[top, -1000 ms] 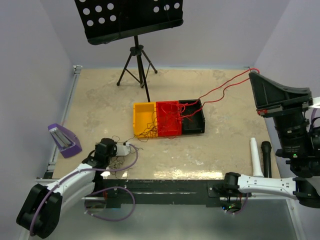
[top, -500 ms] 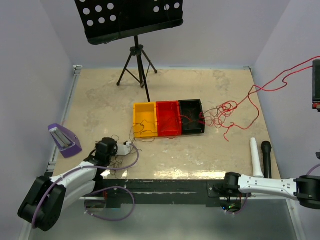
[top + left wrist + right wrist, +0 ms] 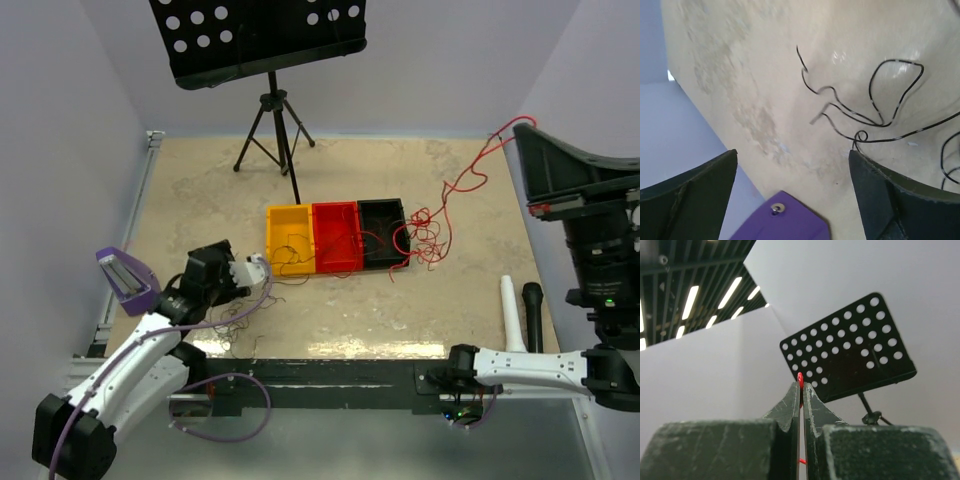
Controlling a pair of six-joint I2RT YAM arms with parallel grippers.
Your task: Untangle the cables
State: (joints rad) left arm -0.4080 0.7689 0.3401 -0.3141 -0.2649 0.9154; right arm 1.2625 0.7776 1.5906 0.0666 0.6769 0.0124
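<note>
Thin black cables lie in loose curls on the table by my left gripper. In the left wrist view that gripper stands open above the table with nothing between its fingers, and a black cable curls just beyond the right finger. A bunch of red cables lies over the right end of the black tray. One red strand climbs from the bunch to my right gripper, raised high at the right. That gripper is shut on the red cable.
A yellow tray, a red tray and the black tray sit side by side mid-table. A music stand on a tripod stands at the back. A purple holder lies at the left edge. White and black cylinders lie at the right.
My left gripper has opened and lifted away from the black cables. The right gripper pulled the red cables out of the trays towards the right, and the bunch now rests at the black tray's end.
</note>
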